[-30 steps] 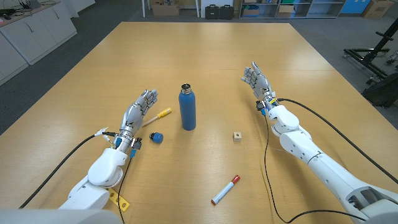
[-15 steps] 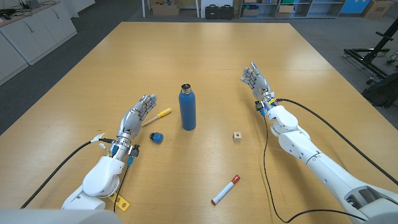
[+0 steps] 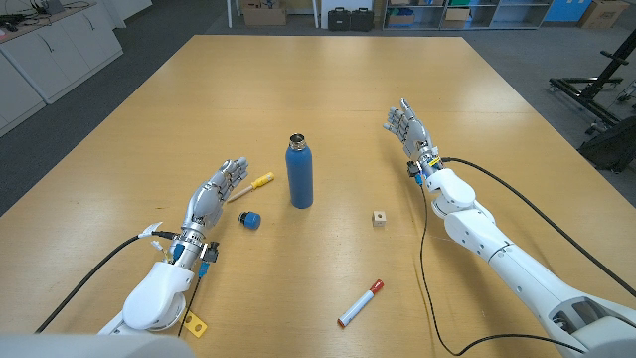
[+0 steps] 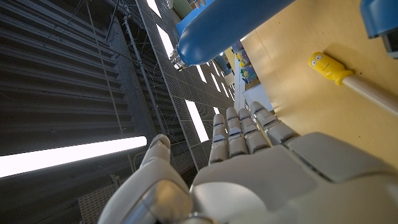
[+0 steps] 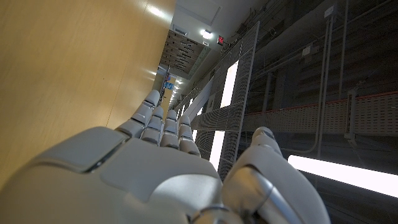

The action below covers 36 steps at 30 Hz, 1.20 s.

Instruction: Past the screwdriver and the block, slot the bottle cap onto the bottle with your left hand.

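Observation:
A blue bottle [image 3: 300, 173] stands upright near the table's middle, its mouth uncovered; its side also crosses the left wrist view [image 4: 230, 22]. The small blue bottle cap [image 3: 250, 220] lies on the wood to the bottle's left, nearer me. My left hand [image 3: 216, 193] hovers just left of the cap, fingers straight and apart, holding nothing. The yellow-handled screwdriver [image 3: 250, 186] lies beside its fingertips, and its handle [image 4: 333, 67] shows in the left wrist view. A small wooden block [image 3: 379, 218] sits right of the bottle. My right hand [image 3: 409, 129] stands open far right.
A red-capped white marker [image 3: 360, 303] lies near the front edge. A yellow tag [image 3: 193, 322] sits by my left forearm. Black cables trail from both wrists across the table [image 3: 328, 89].
My left hand and forearm have drawn back toward me and slightly left, away from the screwdriver. The right arm, bottle, cap and block have stayed put.

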Motion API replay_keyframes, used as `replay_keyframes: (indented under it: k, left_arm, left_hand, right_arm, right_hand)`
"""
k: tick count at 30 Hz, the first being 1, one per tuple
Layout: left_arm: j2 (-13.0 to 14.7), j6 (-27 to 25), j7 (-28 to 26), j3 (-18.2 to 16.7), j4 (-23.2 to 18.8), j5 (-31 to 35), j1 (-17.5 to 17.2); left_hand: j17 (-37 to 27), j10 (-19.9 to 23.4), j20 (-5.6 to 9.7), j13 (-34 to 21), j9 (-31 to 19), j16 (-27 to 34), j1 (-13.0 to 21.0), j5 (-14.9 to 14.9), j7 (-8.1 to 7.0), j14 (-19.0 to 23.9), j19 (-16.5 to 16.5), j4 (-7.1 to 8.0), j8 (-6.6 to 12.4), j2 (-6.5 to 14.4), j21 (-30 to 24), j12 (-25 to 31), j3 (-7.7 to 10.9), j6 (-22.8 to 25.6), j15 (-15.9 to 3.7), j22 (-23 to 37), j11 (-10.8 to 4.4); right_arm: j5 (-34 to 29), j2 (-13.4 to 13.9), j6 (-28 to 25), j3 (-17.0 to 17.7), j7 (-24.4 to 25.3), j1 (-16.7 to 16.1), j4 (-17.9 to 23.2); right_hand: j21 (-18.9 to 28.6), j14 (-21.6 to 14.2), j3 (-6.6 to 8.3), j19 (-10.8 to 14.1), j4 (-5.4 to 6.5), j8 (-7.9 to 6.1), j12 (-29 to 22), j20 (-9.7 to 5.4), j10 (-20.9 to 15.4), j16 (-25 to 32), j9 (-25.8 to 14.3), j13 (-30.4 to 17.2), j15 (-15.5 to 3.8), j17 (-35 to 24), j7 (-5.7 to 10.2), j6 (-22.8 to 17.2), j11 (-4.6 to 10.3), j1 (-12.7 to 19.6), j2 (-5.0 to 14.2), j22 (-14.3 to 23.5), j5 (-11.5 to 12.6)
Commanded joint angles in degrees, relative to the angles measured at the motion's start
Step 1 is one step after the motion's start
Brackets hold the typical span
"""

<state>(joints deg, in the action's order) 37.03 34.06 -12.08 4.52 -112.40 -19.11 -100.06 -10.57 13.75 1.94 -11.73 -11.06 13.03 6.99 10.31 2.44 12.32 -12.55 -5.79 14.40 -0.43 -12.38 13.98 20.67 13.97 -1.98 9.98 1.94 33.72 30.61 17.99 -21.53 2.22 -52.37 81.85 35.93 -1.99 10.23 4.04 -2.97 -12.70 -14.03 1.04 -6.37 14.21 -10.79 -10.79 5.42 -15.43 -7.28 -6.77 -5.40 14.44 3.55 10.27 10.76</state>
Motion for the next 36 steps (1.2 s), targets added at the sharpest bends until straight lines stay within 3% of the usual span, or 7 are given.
replay_keyframes:
  k: [1,8,15,26,36]
  left_arm:
    - [-1.9,2.2,-0.6,-3.0,-0.7,2.3,-4.6]
    - [-4.2,3.1,-1.6,-3.9,-0.2,5.2,-5.0]
    - [-7.1,0.6,-5.6,-5.9,-1.6,13.8,-6.0]
    - [-10.3,-1.7,-9.6,-8.8,-3.5,24.4,-7.4]
    - [-12.8,-6.2,-13.5,-11.2,-6.7,35.3,-8.9]
  left_hand:
    - [-0.1,0.7,0.12,0.0,-0.2,-0.1,0.6,-0.2,-0.03,0.6,-0.6,-0.55,0.44,-0.1,0.0,0.2,0.16,0.6,-0.07,0.2,0.03]
    - [-0.1,1.2,0.02,0.0,-0.3,-0.1,0.7,-0.2,-0.44,1.0,-1.1,-0.81,0.54,-0.1,0.0,0.3,0.27,1.2,-0.42,0.2,-0.41]
    - [-0.1,2.6,-0.13,0.0,-0.3,-0.1,1.3,-0.1,-1.63,1.9,-1.8,-1.51,0.98,0.0,0.0,0.6,0.71,2.8,-1.83,0.2,-1.67]
    - [0.0,5.1,0.11,0.0,-0.4,0.1,2.8,0.2,-2.5,4.1,-3.0,-2.77,1.62,0.5,0.0,1.1,1.78,5.3,-2.92,0.2,-3.02]
    - [0.1,6.0,0.2,0.0,-0.4,0.1,4.1,0.4,-2.74,4.9,-3.3,-3.38,1.97,1.0,0.1,1.1,2.62,6.6,-3.1,0.2,-3.18]
  right_arm:
    - [0.1,-0.3,0.1,-0.3,-0.5,0.2,-0.5]
    - [0.2,-0.6,0.0,-0.6,-0.7,0.4,-0.5]
    - [0.0,-0.3,-0.2,-0.6,-0.3,0.0,0.2]
    - [0.0,-0.1,-0.2,-0.4,0.0,-0.6,0.8]
    - [-0.2,-0.2,-0.4,-0.6,0.3,-0.7,1.2]
  right_hand:
    - [-0.2,-0.3,-0.1,0.5,-0.36,0.05,0.1,-0.22,-0.4,0.1,-0.2,-0.3,0.15,-0.1,-1.2,-0.4,0.07,0.1,0.58,0.1,-0.2]
    - [-0.2,-0.3,-0.09,0.6,-0.42,0.08,0.1,-0.21,-0.5,0.1,-0.2,-0.3,0.08,0.0,-1.28,-0.4,0.07,0.1,0.63,0.1,-0.2]
    - [-0.5,-0.3,-0.06,0.6,-0.54,-0.45,0.2,-0.17,-0.5,0.0,-0.3,-0.3,0.2,0.0,-1.33,-2.2,-0.16,0.2,0.78,0.1,-0.3]
    - [-0.6,-0.4,-0.05,0.7,-0.62,-0.04,0.3,-0.15,-0.3,0.0,-0.3,-0.3,0.19,0.0,-0.97,-1.4,-0.01,0.3,0.86,0.1,-0.3]
    - [-0.7,-0.4,-0.02,0.8,-0.7,0.04,0.4,-0.14,-0.1,0.0,-0.3,-0.3,0.2,0.1,-0.8,-1.4,0.18,0.3,0.92,0.1,-0.3]
